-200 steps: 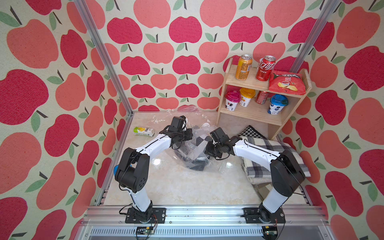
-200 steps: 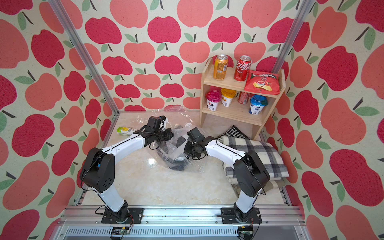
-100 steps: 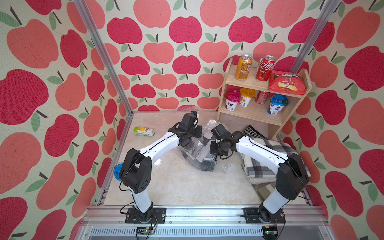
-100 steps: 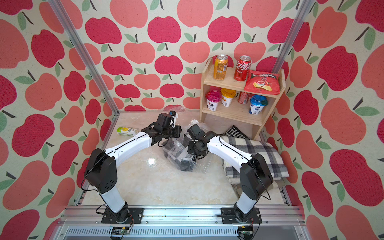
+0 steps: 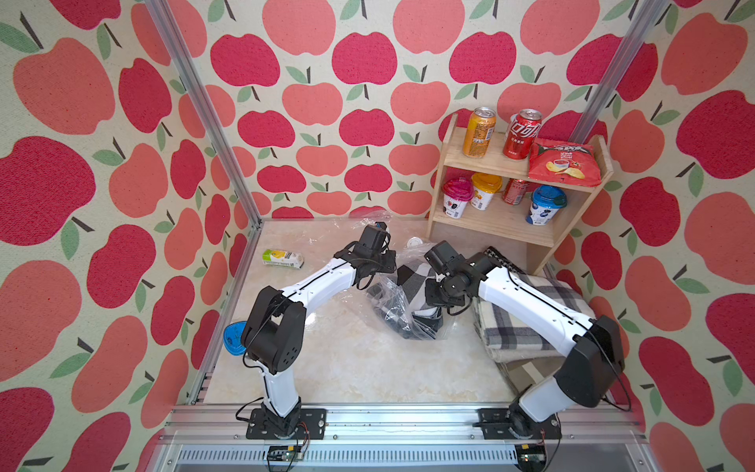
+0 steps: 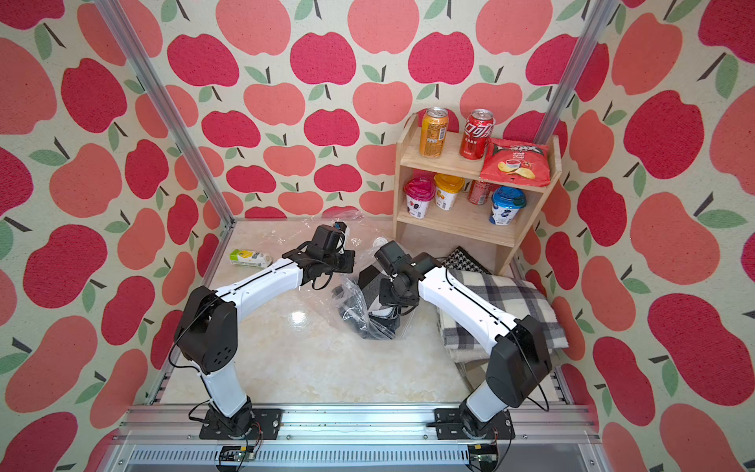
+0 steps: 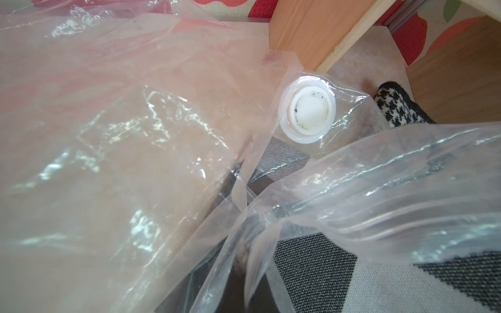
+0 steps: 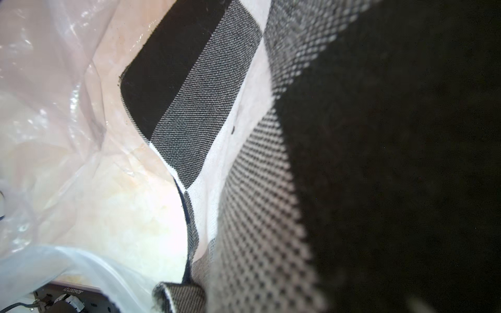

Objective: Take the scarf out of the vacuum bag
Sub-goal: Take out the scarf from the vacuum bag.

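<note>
Left gripper [image 5: 388, 265] clamped shut on vacuum bag [image 5: 390, 300] film, mid-frame in both top views. Right gripper [image 5: 436, 302] buried in checked scarf [image 5: 412, 274] inside bag; couldn't tell its grip.

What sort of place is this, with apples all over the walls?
Probably a staged robot test booth: aluminium frame posts, apple-print wall panels, and a snack shelf as a prop.
</note>
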You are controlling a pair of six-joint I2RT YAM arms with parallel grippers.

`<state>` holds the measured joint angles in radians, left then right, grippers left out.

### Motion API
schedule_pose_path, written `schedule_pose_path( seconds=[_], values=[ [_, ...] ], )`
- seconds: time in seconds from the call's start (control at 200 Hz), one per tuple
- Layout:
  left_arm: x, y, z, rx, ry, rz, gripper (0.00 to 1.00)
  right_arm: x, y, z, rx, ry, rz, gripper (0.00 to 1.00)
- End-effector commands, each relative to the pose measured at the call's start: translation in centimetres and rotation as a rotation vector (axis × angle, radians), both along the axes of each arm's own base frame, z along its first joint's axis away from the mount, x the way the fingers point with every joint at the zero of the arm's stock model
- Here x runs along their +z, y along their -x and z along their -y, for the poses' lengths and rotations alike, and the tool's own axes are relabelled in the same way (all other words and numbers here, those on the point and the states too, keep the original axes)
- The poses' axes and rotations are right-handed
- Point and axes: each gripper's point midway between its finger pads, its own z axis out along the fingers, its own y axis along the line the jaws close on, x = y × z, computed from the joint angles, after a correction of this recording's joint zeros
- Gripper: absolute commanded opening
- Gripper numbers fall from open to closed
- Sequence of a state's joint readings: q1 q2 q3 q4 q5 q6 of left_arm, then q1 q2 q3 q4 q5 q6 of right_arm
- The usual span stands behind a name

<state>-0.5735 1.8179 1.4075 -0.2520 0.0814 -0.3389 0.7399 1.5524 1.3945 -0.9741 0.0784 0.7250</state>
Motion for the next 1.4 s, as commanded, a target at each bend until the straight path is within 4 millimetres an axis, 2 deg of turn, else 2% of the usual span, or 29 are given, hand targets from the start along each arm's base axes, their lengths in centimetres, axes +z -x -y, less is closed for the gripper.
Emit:
schedule_pose_path(
  seconds=[0.0,0.2,0.49,0.645,0.95,1.17,1.321,1.396],
  values=[
    [-0.4,-0.3,-0.3,0.001,-0.051,0.011,0.00,3.6,-0.2,1.9,-0.003,-0.007,0.069,0.00],
    [-1.3,-0.1,-0.5,-0.002,-0.072,0.001,0.00,4.7,0.0,3.1,-0.045,-0.090,0.078,0.00],
    [-2.2,0.2,-0.4,-0.016,-0.092,-0.015,0.00,5.8,0.1,6.7,-0.119,-0.120,0.081,0.00],
    [-2.2,0.3,-0.3,-0.021,-0.095,-0.015,0.00,6.3,0.3,7.9,-0.143,-0.143,0.064,0.00],
    [-2.2,0.7,0.3,-0.040,-0.085,-0.023,0.00,4.5,0.0,5.9,-0.128,-0.244,0.014,0.00],
    [-1.5,1.6,0.7,-0.069,-0.099,-0.008,0.00,1.9,-0.3,4.5,-0.152,-0.301,-0.015,0.00],
    [-1.2,1.7,-0.8,-0.049,-0.152,0.016,0.00,-0.9,-0.3,1.6,-0.163,-0.370,-0.019,0.00],
    [-1.0,1.5,-1.8,-0.030,-0.155,0.015,0.00,-1.6,-0.7,-0.2,-0.164,-0.411,0.021,0.00]
  ],
)
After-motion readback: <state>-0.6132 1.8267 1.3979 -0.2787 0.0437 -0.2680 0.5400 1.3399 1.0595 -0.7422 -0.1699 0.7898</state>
